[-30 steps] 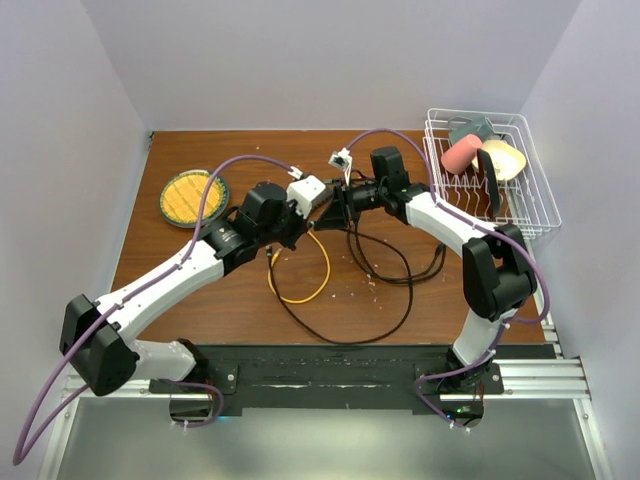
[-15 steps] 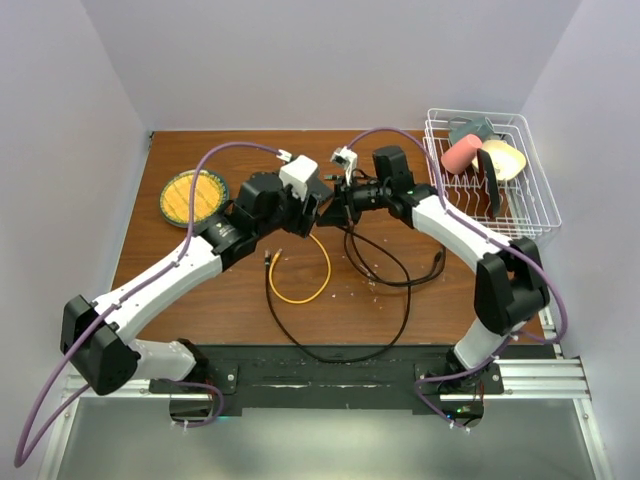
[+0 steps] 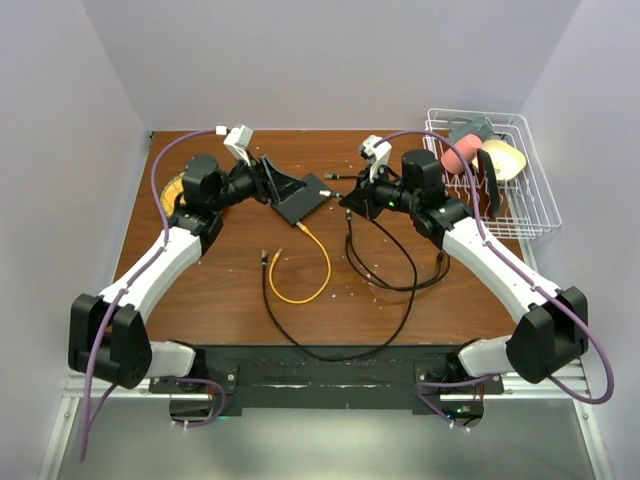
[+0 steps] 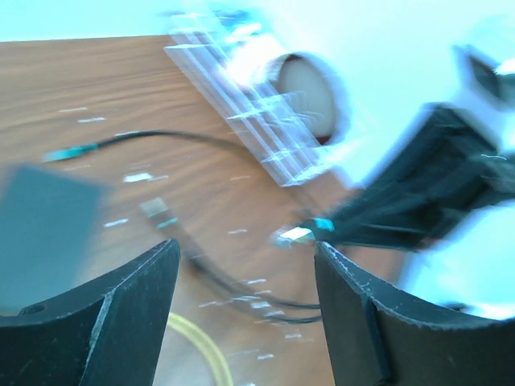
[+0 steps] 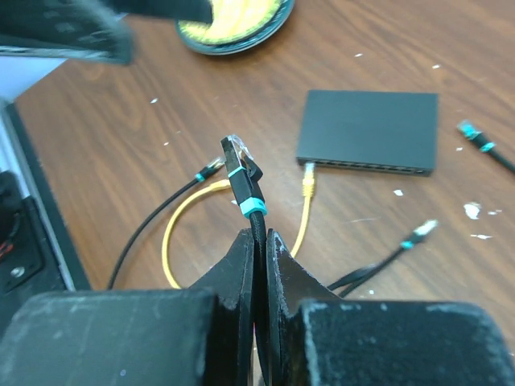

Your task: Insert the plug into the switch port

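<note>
From above, the flat dark grey rectangular switch box (image 3: 303,197) lies on the brown wooden table (image 3: 230,300), towards the far middle. The left tool (image 3: 275,186) hangs just beside the box's left end. The right tool (image 3: 348,200) is near its right end, and a thin black cable (image 3: 395,272) trails from it in loops over the table. A yellow cable (image 3: 318,275) curls in front of the box. A white wire basket (image 3: 535,205) stands at the right edge, and a round yellow-and-black disc (image 3: 176,196) lies at the left, half hidden by the left arm.

The left wrist view is blurred. The left tool's black fingers (image 4: 121,314) stand wide apart with nothing between them. The box is a grey smear at the left.

In the right wrist view, the right tool's fingers are pressed together on the black cable just below its black plug with a teal band and clear tip (image 5: 240,173). The plug is held nearly level above the table, pointing left, well apart from the box. The switch port (image 5: 366,166) is one of a row along the box's near long edge. The yellow cable's plug lies against that edge; whether it is seated cannot be told.
</note>
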Controlling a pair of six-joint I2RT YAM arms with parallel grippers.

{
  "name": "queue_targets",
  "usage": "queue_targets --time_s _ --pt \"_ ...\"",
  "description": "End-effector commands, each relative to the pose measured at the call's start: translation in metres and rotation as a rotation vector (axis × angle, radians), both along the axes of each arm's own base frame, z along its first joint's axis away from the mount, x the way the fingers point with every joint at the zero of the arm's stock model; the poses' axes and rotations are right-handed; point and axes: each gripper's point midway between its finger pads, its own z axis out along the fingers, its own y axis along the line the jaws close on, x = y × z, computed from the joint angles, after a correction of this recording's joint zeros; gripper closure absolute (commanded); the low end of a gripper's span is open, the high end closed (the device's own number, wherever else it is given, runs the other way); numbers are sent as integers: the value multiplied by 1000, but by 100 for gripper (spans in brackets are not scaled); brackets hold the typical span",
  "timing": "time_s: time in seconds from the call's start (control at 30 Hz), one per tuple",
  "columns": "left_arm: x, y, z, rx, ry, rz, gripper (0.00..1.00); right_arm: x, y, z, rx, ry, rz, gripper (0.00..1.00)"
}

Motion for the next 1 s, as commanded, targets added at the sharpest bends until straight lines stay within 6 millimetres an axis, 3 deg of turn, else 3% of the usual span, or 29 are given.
queue_targets --time_s 0.0,0.13,0.27,0.7,0.97 --pt "-40 -23 39 -252 -16 -326 27 10 -9 16 -10 -90 -59 100" --pt "-44 -26 37 -276 -7 -386 26 6 -3 26 24 -88 -33 100" --pt "-39 -31 22 -292 73 -407 25 3 2 36 53 -93 -12 100" --pt "-18 -34 9 -307 139 -354 26 -11 17 55 83 -89 47 100" --pt "-13 -42 7 -307 154 -366 36 -15 21 58 96 -86 62 100"
